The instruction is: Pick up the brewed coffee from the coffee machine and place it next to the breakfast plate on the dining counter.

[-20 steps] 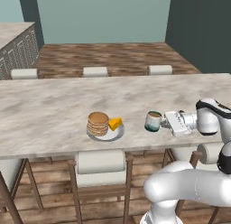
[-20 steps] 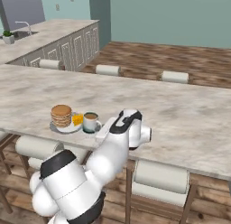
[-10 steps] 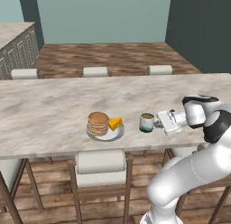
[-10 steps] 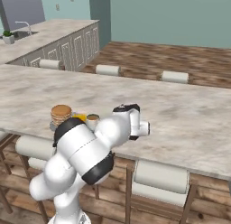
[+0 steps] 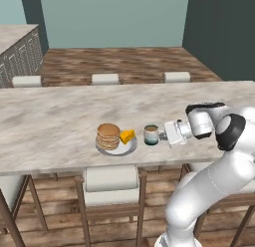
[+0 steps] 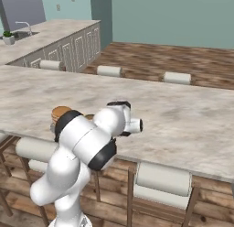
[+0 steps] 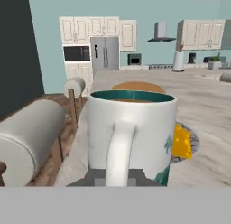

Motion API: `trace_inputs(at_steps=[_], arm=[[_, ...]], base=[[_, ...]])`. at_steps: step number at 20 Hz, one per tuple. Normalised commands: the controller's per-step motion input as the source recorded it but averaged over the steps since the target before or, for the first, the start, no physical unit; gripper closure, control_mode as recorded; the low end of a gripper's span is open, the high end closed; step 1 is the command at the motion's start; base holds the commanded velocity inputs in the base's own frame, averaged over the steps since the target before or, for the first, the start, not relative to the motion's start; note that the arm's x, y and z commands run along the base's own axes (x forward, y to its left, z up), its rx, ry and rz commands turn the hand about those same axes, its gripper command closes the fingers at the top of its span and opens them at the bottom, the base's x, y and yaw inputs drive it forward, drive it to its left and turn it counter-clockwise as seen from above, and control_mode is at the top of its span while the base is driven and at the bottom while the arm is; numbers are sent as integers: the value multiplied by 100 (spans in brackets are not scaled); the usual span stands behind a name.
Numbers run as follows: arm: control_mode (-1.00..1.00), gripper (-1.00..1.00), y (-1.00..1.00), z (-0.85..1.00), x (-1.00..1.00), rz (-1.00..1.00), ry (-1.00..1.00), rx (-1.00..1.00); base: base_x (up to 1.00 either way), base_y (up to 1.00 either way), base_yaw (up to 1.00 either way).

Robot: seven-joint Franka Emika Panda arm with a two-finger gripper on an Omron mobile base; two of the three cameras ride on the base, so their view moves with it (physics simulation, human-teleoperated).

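Beige marble dining counter, teal walls behind, wood floor beyond. Gripper clamped tight on handle of brewed coffee; handle fills centre of hand view, mug straight ahead. One mug, held by gripper just beside one breakfast plate carrying one pancake stack and one yellow wedge. Three stool tops along far edge. Arm bent at elbow, forearm level above counter, hand reaching sideways toward plate.

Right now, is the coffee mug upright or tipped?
Upright: the coffee mug shows a level rim with brown liquid inside, and it is held straight beside the breakfast plate.
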Motion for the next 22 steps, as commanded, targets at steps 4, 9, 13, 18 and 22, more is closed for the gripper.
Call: trace_inputs(at_steps=[4, 9, 13, 18, 22], arm=[[-100, 100, 53, -15, 34, -8, -5, -5], [-100, 100, -27, -31, 5, 0, -9, 0], [-100, 100, -49, -21, 1, 5, -9, 0], [-100, 100, -16, -25, 14, 3, -2, 0], [-100, 100, 0, -24, 30, 0, 0, 0]], base=[[0, 0, 0], [0, 0, 0], [0, 0, 0], [0, 0, 0], [0, 0, 0]])
